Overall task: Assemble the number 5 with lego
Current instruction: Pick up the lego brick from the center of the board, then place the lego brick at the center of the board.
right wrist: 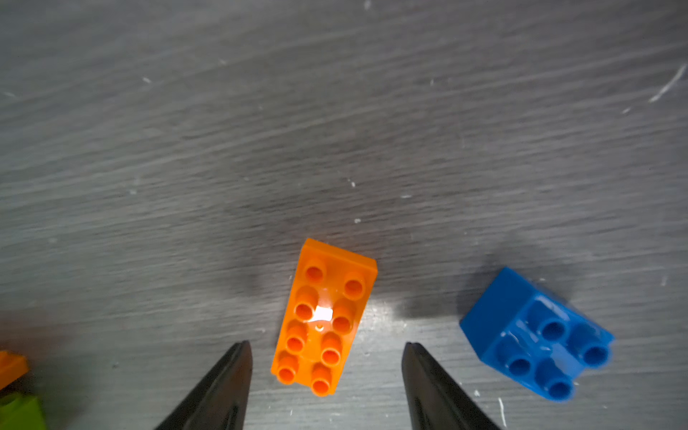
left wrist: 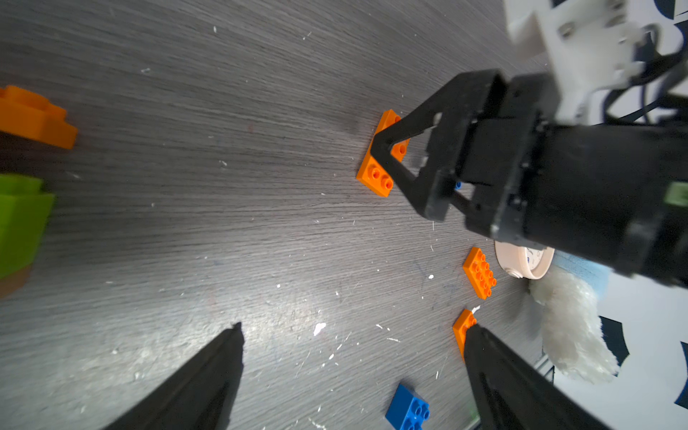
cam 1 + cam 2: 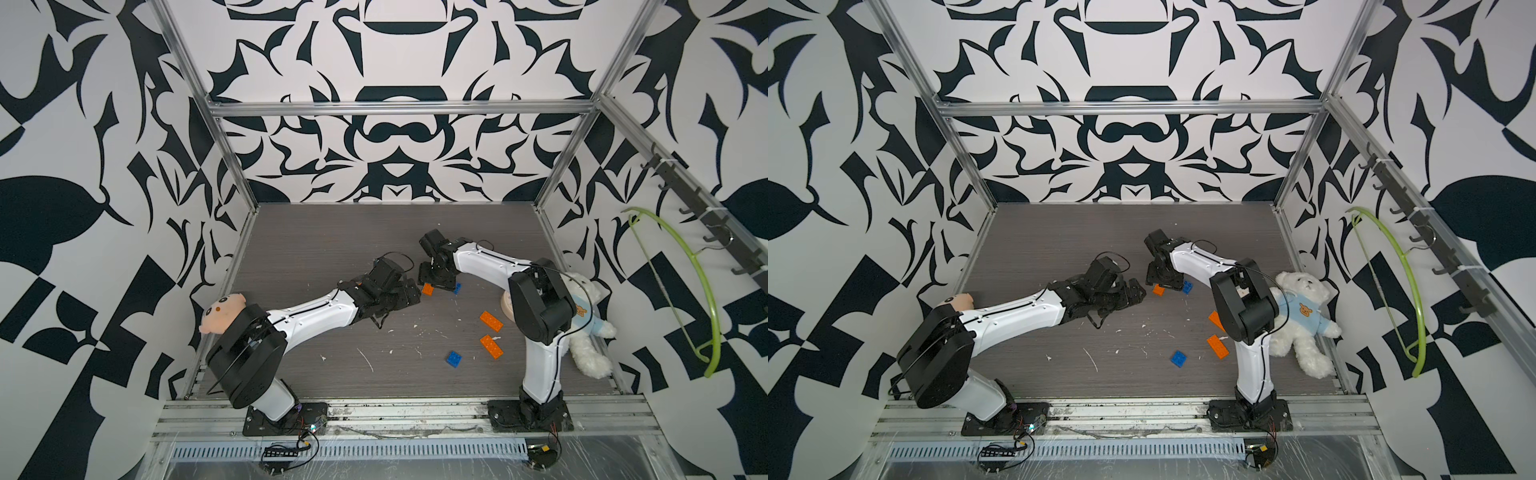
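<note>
Right wrist: right claw [image 1: 325, 343] is hovering open astride skewed orange brick [image 1: 324, 316]; closing risks twisting it. Left claw [image 2: 353, 327] is gaping.

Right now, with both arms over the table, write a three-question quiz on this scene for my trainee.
1. True or false: the left gripper holds a brick.
2. Which brick lies between the right gripper's open jaws? A) orange B) blue C) green
3. Which soft toy lies beside the right arm?

Key:
1. False: it is open and empty.
2. A: the orange brick. The blue brick lies outside the jaws.
3. The white teddy bear.
</note>
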`<act>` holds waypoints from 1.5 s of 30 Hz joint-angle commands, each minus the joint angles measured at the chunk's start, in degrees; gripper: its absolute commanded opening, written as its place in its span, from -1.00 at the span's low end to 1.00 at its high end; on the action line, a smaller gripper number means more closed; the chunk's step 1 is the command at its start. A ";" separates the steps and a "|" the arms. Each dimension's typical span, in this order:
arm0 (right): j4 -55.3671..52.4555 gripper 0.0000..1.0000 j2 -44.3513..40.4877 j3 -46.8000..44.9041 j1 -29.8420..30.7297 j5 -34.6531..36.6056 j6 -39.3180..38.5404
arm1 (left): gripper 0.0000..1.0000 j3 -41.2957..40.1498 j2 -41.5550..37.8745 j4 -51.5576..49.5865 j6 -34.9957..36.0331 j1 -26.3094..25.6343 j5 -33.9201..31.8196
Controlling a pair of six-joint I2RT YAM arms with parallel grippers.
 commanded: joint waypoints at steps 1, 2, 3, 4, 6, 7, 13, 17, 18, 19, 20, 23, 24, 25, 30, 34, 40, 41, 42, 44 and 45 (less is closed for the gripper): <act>-3.20 0.38 0.38 3.38 0.42 2.14 1.72 | 0.99 1.62 -0.01 -0.19 0.46 -0.18 -0.65; -3.18 0.38 0.77 3.50 0.43 2.22 1.88 | 0.98 1.58 0.04 -0.19 0.41 -0.18 -0.67; -3.26 0.36 1.25 3.73 0.38 2.22 1.96 | 0.98 1.44 -0.13 -0.19 0.44 -0.18 -0.70; -3.31 0.36 1.60 3.91 0.46 2.29 2.06 | 0.98 1.42 -0.18 -0.10 0.37 -0.20 -0.67; -2.98 0.35 2.30 4.38 0.41 2.13 2.18 | 0.98 1.31 -0.15 0.07 0.39 -0.18 -0.57; -3.30 0.34 2.66 4.75 0.42 2.21 2.18 | 0.98 1.29 -0.22 0.07 0.35 -0.22 -0.44; -4.00 0.26 5.11 6.24 0.43 1.83 1.73 | 0.98 0.88 -0.56 0.08 0.48 -0.18 -0.38; -4.10 0.13 5.50 5.37 0.43 1.69 1.66 | 0.99 0.31 -0.81 0.16 0.39 -0.18 -0.41; -3.70 0.04 5.17 4.71 0.41 1.58 1.68 | 0.98 0.25 -0.98 0.08 0.35 -0.18 -0.44; -3.54 -0.04 4.83 4.32 0.41 1.43 1.58 | 0.99 0.06 -1.01 0.07 0.30 -0.19 -0.51; -3.62 -0.09 4.46 3.95 0.46 1.49 1.42 | 0.99 0.02 -1.27 0.07 0.26 -0.19 -0.50; -3.53 -0.24 3.00 2.98 0.51 0.91 0.03 | 0.98 -0.57 -2.34 -0.18 0.19 -0.18 -1.15; -3.20 -0.26 2.26 2.48 0.58 0.84 -1.11 | 0.99 -0.69 -2.85 -0.51 0.15 -0.18 -1.46; -2.80 -0.27 1.63 2.11 0.69 0.58 -2.40 | 0.99 -0.83 -3.37 -0.88 0.30 -0.18 -1.80; -3.74 -0.38 -1.90 0.73 1.07 -0.24 -13.19 | 0.98 -3.42 -7.44 -3.01 0.39 -0.13 -4.39; -3.08 -0.39 -5.92 -1.85 1.16 -3.71 -23.30 | 0.98 -7.78 -13.25 -5.78 -0.01 -0.09 -8.43; -3.85 -0.38 -9.92 -4.29 5.58 -6.31 -37.25 | 0.99 -17.08 -26.92 -8.33 -2.06 2.03 -12.91; -4.18 -0.38 -9.92 -4.33 6.80 -5.84 -39.04 | 0.99 -18.59 -29.21 -8.71 -2.45 2.77 -13.17; -4.29 -0.37 -9.95 -4.44 7.82 -5.97 -40.76 | 0.98 -19.68 -31.10 -9.04 -2.76 3.42 -13.30; -3.52 -0.36 -10.24 -5.23 10.42 -5.22 -44.53 | 0.98 -22.11 -35.30 -9.58 -3.04 4.95 -13.18; -2.93 -0.36 -10.49 -5.77 11.97 -5.18 -46.89 | 0.98 -23.13 -37.13 -9.62 -2.95 5.90 -12.75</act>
